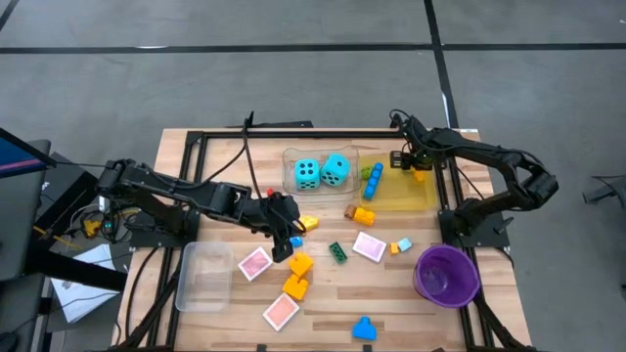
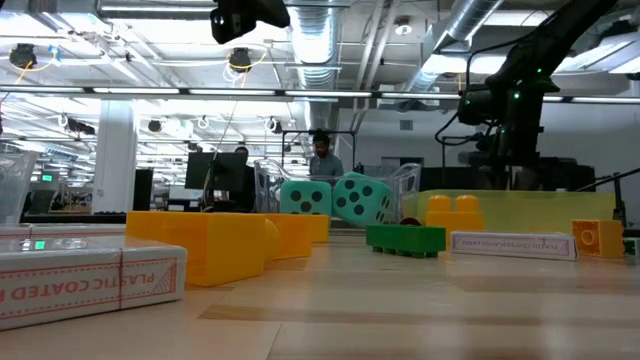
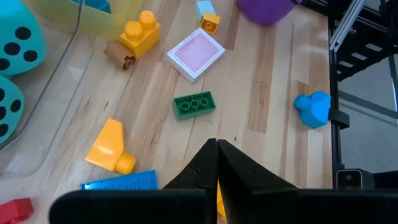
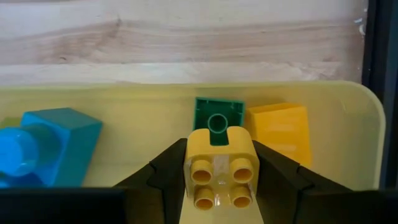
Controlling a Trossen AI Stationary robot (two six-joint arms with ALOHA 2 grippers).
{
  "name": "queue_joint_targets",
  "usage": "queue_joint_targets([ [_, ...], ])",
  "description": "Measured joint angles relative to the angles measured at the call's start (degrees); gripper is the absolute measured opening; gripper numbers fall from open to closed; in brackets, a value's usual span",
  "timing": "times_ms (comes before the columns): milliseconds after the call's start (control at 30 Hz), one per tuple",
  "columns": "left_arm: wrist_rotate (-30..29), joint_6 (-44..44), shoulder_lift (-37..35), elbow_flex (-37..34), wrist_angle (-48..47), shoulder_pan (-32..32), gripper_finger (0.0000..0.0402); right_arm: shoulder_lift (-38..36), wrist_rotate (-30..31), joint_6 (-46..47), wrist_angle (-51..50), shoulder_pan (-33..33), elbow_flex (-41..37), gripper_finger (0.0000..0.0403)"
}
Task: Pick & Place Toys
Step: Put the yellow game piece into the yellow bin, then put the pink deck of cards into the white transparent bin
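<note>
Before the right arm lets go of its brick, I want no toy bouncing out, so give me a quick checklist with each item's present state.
1. right gripper holds the yellow brick squarely between its fingers: ok.
2. Brick is above the yellow tray, not the bare table: ok.
3. Landing spot free: not ok, a green brick lies just ahead and an orange brick beside it.
4. Height above the tray floor: only a few centimetres.
5. left gripper shut, empty and well away at mid-table: ok.

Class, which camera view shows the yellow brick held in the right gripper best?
The right wrist view: the yellow brick fills the centre, studs visible, clamped in the right gripper over the yellow tray. The high view shows only a speck; the low and left wrist views don't show it.
</note>
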Motion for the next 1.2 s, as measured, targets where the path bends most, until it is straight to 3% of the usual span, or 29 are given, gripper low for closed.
queue_joint_targets([
  [733, -0.15, 0.00, 0.00, 0.00, 0.51, 0.01, 0.0003, -1.67, 1.10, 1.76, 0.69, 0.32, 0.04, 0.0213],
  [1000, -0.13, 0.00, 0.00, 0.00, 0.51, 0.02, 0.0003, -12.18, 1.12, 5.17, 0.57, 4.06, 0.04, 0.0216],
  [1200, -1.20, 0.02, 0.00, 0.00, 0.51, 0.00, 0.0003, -22.56, 1.10, 6.54, 0.85, 12.16, 0.04, 0.0214],
])
